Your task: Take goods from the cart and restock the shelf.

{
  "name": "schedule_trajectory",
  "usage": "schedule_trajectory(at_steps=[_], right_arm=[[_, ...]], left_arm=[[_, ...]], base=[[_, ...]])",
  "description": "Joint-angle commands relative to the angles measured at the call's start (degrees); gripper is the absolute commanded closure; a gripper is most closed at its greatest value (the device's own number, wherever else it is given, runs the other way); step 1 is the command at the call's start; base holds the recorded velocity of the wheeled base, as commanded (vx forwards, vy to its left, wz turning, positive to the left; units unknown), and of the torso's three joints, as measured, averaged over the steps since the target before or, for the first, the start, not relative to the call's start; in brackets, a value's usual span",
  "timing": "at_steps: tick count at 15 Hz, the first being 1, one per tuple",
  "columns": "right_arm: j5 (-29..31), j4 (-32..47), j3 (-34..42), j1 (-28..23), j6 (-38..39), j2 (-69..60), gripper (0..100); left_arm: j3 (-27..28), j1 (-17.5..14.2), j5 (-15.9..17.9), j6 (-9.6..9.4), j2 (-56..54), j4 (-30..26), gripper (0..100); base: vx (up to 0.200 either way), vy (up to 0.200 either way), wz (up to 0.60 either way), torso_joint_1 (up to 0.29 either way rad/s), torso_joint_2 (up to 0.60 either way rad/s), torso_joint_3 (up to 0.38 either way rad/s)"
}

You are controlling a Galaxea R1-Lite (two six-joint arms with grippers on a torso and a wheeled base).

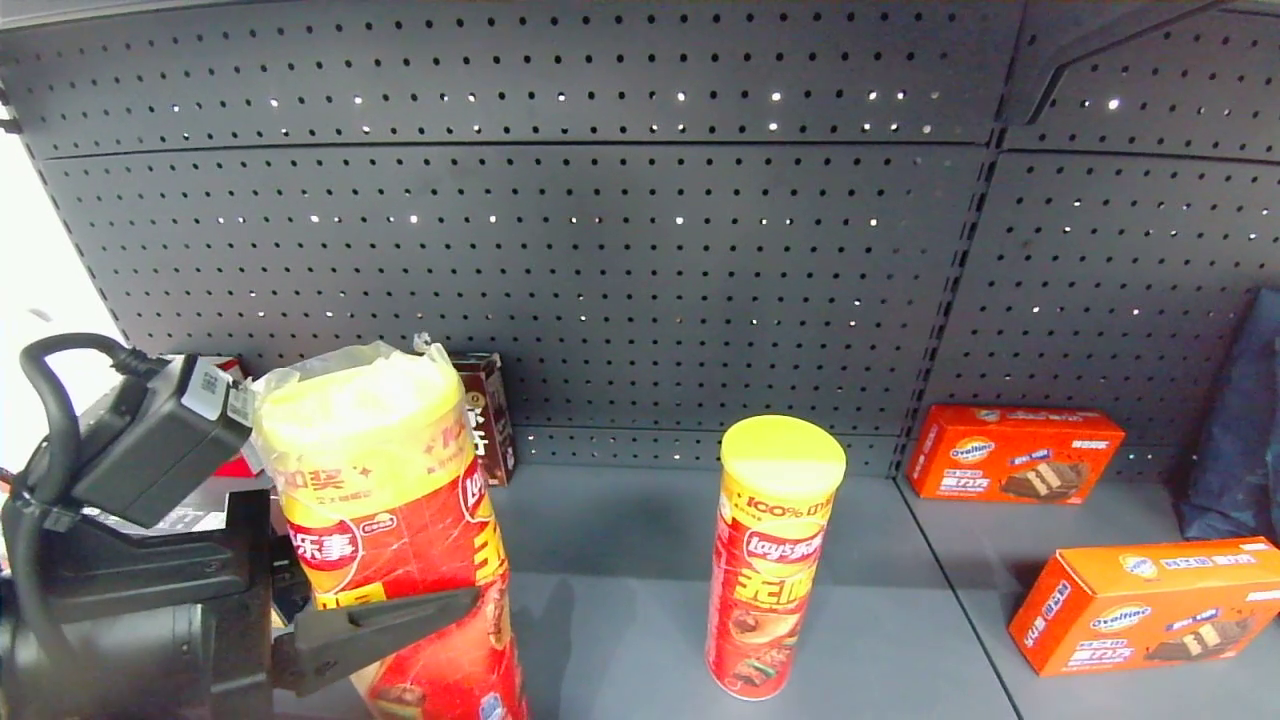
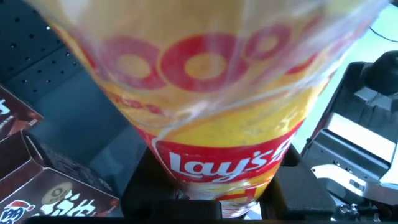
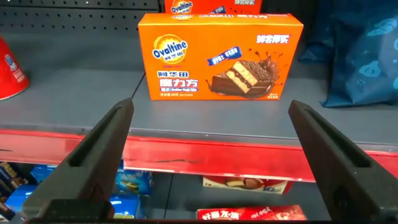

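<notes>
A plastic-wrapped pack of crisp cans (image 1: 390, 500) is clamped in the left gripper (image 1: 390, 625) (above the shelf (image 1: 620, 560)); the right gripper (image 3: 210, 124) is held wide open, empty.

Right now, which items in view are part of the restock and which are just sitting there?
In the job: wrapped chip-can pack, clamped in the left gripper; shelf board.
Just there: single chip can, standing; far orange box; near orange box; brown box by the back panel; dark blue bag.
</notes>
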State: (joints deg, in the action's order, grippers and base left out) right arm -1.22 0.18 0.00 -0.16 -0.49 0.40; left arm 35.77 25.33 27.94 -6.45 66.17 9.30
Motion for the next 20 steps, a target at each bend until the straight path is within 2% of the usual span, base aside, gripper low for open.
schedule_trajectory(at_steps=[1, 2, 5, 8, 10, 13, 14, 15, 17, 18, 19, 20], right_arm=[[-0.01, -0.01, 0.0, -0.02, -0.04, 0.13, 0], [-0.01, -0.01, 0.0, -0.02, -0.04, 0.13, 0], [-0.01, -0.01, -0.09, -0.02, -0.04, 0.13, 0], [-0.01, -0.01, 0.0, -0.02, -0.04, 0.13, 0], [-0.01, -0.01, 0.0, -0.02, -0.04, 0.13, 0], [-0.01, -0.01, 0.0, -0.02, -0.04, 0.13, 0], [-0.01, -0.01, -0.09, -0.02, -0.04, 0.13, 0], [-0.01, -0.01, 0.0, -0.02, -0.04, 0.13, 0], [-0.01, -0.01, 0.0, -0.02, -0.04, 0.13, 0], [-0.01, -0.01, 0.0, -0.02, -0.04, 0.13, 0], [-0.01, -0.01, 0.0, -0.02, -0.04, 0.13, 0], [-0.01, -0.01, -0.09, -0.02, -0.04, 0.13, 0]], left_arm=[[0.09, 0.07, -0.34, -0.06, 0.27, 0.45, 100], [0.09, 0.07, -0.61, -0.06, 0.36, 0.89, 100], [0.18, 0.16, -7.11, 0.12, 2.74, 3.35, 100], [2.11, 2.53, -7.81, 0.12, 5.55, 4.76, 100], [4.22, 3.85, -12.03, 0.21, 10.38, 6.87, 100], [9.85, 4.11, -15.81, 0.12, 16.45, 6.17, 100], [12.92, 3.85, -19.59, 0.21, 20.75, 6.87, 100], [13.98, 3.85, -22.32, 0.3, 23.21, 7.66, 100], [13.8, 5.96, -24.25, 0.38, 26.55, 12.41, 100], [13.54, 6.57, -26.53, 0.47, 27.7, 13.55, 100], [12.75, 7.54, -28.56, 1.35, 29.1, 15.66, 100], [11.78, 9.03, -30.23, 3.37, 30.25, 19.26, 100]], base=[[0.0, 0.0, 0.0, 0.0, 0.0, 0.0], [0.0, 0.0, 0.0, 0.0, 0.0, 0.0], [0.0, 0.0, 0.0, 0.0, 0.0, 0.0], [0.0, 0.0, 0.0, 0.0, 0.0, 0.0], [0.0, 0.0, 0.0, 0.0, 0.0, 0.0], [0.0, 0.0, 0.0, 0.0, 0.0, 0.0], [0.0, 0.0, 0.0, 0.0, 0.0, 0.0], [0.0, 0.0, 0.0, 0.0, 0.0, 0.0], [0.0, 0.0, 0.0, 0.0, 0.0, 0.0], [0.0, 0.0, 0.0, 0.0, 0.0, 0.0], [0.0, 0.0, 0.0, 0.0, 0.0, 0.0], [0.0, 0.0, 0.0, 0.0, 0.0, 0.0]])
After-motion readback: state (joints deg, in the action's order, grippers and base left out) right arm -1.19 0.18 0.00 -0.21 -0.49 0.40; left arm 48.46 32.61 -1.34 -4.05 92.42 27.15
